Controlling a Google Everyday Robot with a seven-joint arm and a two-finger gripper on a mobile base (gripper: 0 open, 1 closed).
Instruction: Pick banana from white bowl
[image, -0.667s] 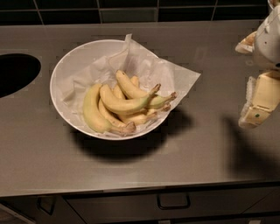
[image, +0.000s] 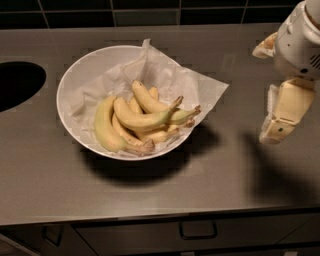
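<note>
The gripper (image: 265, 92) hangs right of the white bowl (image: 67, 80), jaws apart and empty; the topmost banana (image: 145, 120) looks light, bruisable; grip its middle gently.

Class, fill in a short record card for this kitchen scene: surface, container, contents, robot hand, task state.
Surface: grey counter
Container: white bowl, lined with crumpled paper
Contents: about five bananas; the top banana lies across the others
Robot: hand right of the bowl, apart from it, open, holding nothing
Task state: no banana picked yet
</note>
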